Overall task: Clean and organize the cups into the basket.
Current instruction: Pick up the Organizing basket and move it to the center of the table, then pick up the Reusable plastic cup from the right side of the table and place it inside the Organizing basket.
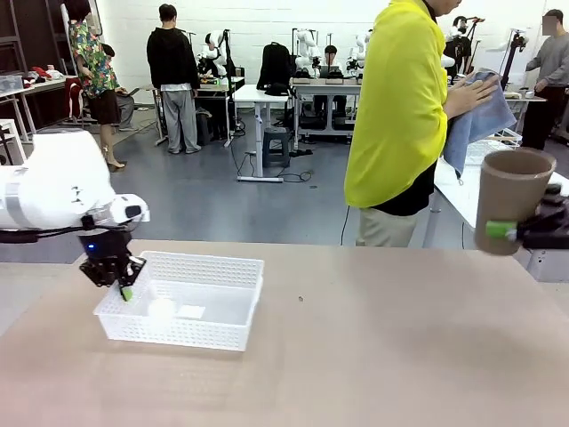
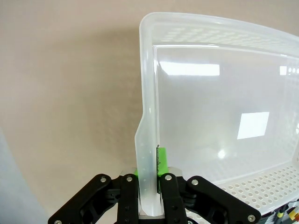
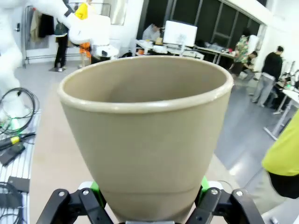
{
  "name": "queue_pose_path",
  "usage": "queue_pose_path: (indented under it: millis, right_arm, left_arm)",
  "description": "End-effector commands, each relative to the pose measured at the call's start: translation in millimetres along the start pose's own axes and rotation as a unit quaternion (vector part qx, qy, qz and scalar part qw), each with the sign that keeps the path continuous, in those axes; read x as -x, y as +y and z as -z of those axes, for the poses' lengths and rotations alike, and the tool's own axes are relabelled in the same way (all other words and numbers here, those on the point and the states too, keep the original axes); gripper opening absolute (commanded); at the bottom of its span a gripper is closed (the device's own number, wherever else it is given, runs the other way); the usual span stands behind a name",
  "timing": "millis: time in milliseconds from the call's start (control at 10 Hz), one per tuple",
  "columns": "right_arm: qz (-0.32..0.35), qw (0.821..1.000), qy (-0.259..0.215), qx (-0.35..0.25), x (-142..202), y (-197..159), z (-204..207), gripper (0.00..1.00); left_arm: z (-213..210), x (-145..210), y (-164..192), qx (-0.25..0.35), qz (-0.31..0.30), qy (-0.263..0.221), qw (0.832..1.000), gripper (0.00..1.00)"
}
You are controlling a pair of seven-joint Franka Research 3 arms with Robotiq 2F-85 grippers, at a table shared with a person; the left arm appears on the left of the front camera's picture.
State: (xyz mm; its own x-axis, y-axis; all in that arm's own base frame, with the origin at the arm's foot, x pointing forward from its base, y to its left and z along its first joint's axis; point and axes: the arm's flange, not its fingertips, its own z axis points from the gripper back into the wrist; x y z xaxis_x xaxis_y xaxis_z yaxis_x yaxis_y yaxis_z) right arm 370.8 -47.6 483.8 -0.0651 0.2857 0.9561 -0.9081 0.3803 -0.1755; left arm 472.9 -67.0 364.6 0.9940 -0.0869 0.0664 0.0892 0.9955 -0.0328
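Open lab floor behind, desks and other people well back; nearer, a person in a yellow top (image 1: 396,116) stands at the far side with a blue cloth (image 1: 480,120) in hand. Pale wood-tone table (image 1: 373,347) carries the shallow rectangular white plastic basket (image 1: 178,334), perforated walls, on my left half. My left gripper (image 2: 148,175) is pinched tight on the basket's end wall, one green pad (image 2: 161,161) inside, the other outside. My right gripper (image 1: 520,233) is clamped across the lower wall of a tall tapered taupe-brown cup (image 1: 514,196), matte, handleless, mouth up, in the air at the table's right edge, well apart from the basket. Step in hand, as I read it: bring this cup over and set it in the basket. To do it well I would hold the basket flat on the table, not lifted, so it cannot skate; carry the cup level and above the rim; come down over the part away from my left fingers; let go only once the base sits. Grip is low on a tapered wall, so I judge it top-heavy and liable to slide if swung fast. Writing: none readable on cup, basket or cloth; no brand or label made out.
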Motion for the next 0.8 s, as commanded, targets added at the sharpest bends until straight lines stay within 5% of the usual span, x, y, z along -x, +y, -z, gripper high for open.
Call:
queue_pose_path:
  millis: [0, 700]
  right_arm:
    - [0.012, 1.000, 0.016, 0.023, -14.0, 5.3, 2.6, 0.00]
    - [0.032, 0.999, -0.007, 0.031, -76.4, 0.6, -33.1, 0.00]
  left_arm:
    - [-5.7, -1.9, -37.1, -0.039, 0.000, -0.025, 0.999, 0.00]
    - [6.5, -18.8, -149.9, -0.043, -0.063, -0.037, 0.996, 0.00]
